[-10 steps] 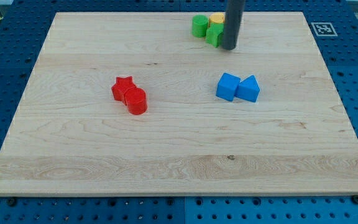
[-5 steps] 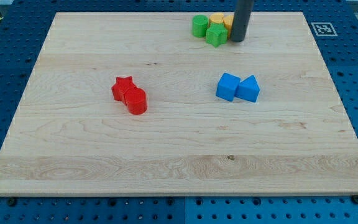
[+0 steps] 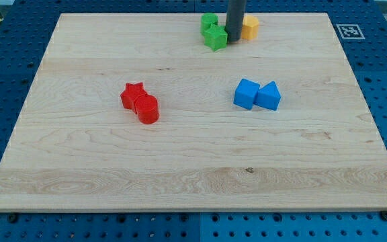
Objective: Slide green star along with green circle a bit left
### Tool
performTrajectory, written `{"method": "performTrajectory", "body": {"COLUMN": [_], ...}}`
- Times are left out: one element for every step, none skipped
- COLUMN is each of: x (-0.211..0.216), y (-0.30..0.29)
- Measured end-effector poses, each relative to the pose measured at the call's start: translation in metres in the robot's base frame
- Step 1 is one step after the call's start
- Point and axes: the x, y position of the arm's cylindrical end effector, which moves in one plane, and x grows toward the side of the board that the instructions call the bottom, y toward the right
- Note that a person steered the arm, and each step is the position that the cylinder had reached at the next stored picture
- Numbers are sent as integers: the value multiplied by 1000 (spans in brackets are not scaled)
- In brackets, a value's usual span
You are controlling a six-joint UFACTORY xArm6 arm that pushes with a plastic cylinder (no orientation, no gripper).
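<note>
The green star [image 3: 215,37] lies near the view's top, just below and right of the green circle [image 3: 209,23], and the two touch. My tip [image 3: 234,39] stands right against the star's right side, between it and a yellow block [image 3: 250,27]. The rod rises out of the view's top and hides part of the yellow block.
A red star [image 3: 132,95] touches a red cylinder [image 3: 147,109] left of centre. A blue cube [image 3: 246,93] and a blue triangular block [image 3: 269,96] sit together right of centre. The wooden board [image 3: 193,168] ends just above the green blocks.
My tip has moved left, from right of the cluster to between the green star and the yellow block. The green star and green circle have slid left, apart from the yellow block.
</note>
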Motion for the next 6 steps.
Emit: {"method": "performTrajectory", "body": {"x": [-3,-3,-3,-3,-3,-3], "y": [0,0,-11,-25,-29,-37]}}
